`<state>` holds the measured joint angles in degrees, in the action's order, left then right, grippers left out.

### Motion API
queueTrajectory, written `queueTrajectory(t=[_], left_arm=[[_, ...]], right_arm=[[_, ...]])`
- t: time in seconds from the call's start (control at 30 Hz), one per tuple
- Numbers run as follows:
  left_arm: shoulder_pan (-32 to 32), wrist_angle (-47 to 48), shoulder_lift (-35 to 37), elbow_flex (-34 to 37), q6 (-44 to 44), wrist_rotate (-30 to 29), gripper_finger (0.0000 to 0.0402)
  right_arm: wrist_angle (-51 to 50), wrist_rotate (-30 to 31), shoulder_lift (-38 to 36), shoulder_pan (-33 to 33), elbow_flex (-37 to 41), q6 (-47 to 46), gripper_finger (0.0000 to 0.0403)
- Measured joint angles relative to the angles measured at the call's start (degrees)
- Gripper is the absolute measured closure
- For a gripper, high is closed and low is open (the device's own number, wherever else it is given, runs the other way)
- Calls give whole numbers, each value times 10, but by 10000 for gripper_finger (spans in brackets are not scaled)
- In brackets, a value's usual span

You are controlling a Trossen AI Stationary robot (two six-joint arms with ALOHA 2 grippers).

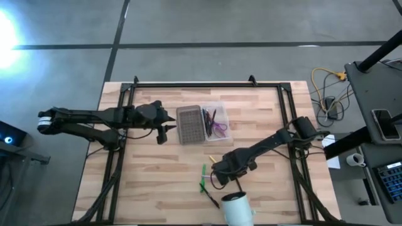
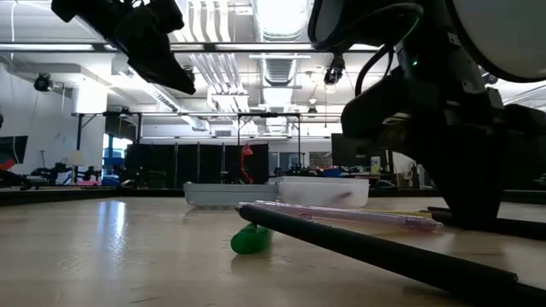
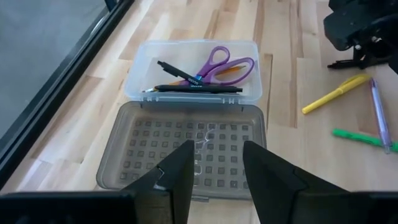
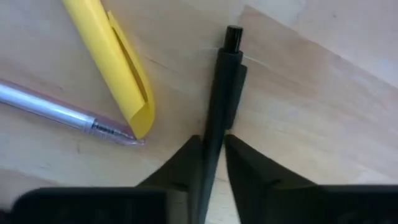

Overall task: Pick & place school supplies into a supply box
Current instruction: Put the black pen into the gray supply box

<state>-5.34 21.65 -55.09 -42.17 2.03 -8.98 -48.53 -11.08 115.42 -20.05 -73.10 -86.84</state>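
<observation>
The supply box (image 1: 201, 123) lies open at the table's middle. Its grey lid (image 3: 186, 149) is flat, and its clear tray (image 3: 193, 68) holds purple scissors (image 3: 217, 62) and dark pens. My left gripper (image 3: 217, 180) hovers part open just left of the lid. A yellow marker (image 4: 115, 68), a clear purplish pen (image 4: 50, 106) and a green marker (image 2: 250, 240) lie on the wood near the front. My right gripper (image 4: 211, 155) points down there, shut on a black pen (image 4: 221, 87). My right gripper pinches the black pen's barrel (image 4: 214, 127) between its two fingers, some way from the clicker end (image 4: 233, 34). The fingers come from above, pointing down, and lie across the pen. The pen lies flat on the table.
A white cup (image 1: 237, 208) stands at the near edge, close beside my right gripper. A black frame rail (image 1: 207, 85) runs along the table's far edge. Bare wood (image 1: 157, 182) shows at the front left.
</observation>
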Motion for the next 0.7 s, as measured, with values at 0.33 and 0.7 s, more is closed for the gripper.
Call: queueTrajectory(t=[0.33,0.7], left_arm=[[0,17,0,8,17,1,279],[0,34,0,10,17,1,279]], right_arm=[[-49,172,-39,6,6,-143,382],[-49,402,-199,88,-6,-170,384]])
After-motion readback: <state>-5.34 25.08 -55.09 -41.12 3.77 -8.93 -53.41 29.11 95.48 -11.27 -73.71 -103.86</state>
